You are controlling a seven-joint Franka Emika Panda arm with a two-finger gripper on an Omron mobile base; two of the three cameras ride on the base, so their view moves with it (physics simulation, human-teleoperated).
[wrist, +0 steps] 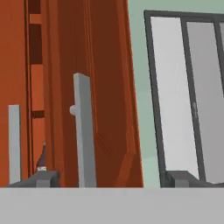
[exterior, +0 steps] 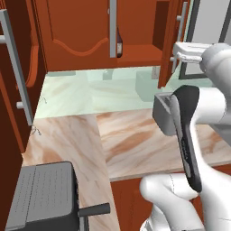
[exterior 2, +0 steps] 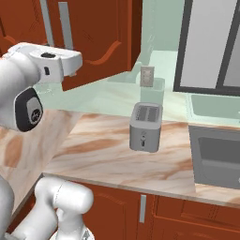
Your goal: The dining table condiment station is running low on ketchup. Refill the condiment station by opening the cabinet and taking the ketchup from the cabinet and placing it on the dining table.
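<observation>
The hand (wrist: 109,177) is up at the cabinet (exterior: 85,31), its two dark tips spread wide apart with nothing between them. In the hand view the right door's silver handle (wrist: 84,131) stands upright between the tips, nearer the left one, and I can't tell whether it touches either. That door (exterior: 169,45) is swung out edge-on toward the room, and the arm's white wrist sits just beside it in the left base view.

The left door is closed, its arched panel facing out, with its own bar handle (exterior: 113,27) running down the right edge. Through the gap between the doors, low on the shelf, a small dark bottle with a pale label peeks out: the ketchup (exterior: 119,47), inside the cabinet. In the hand view a narrow dark neck shows in the same gap, just above the left tip.

Below the cabinet runs a marble desk (exterior: 135,140) with brown veins and a pale green backsplash. A grey toaster (exterior 2: 146,126) stands on it, well apart from the hand, and a sink (exterior 2: 215,154) is set into the top to its right. A dark-framed window (exterior 2: 211,42) is above the sink. A grey ribbed appliance (exterior: 43,194) with a dark handle sits at the near left corner.
</observation>
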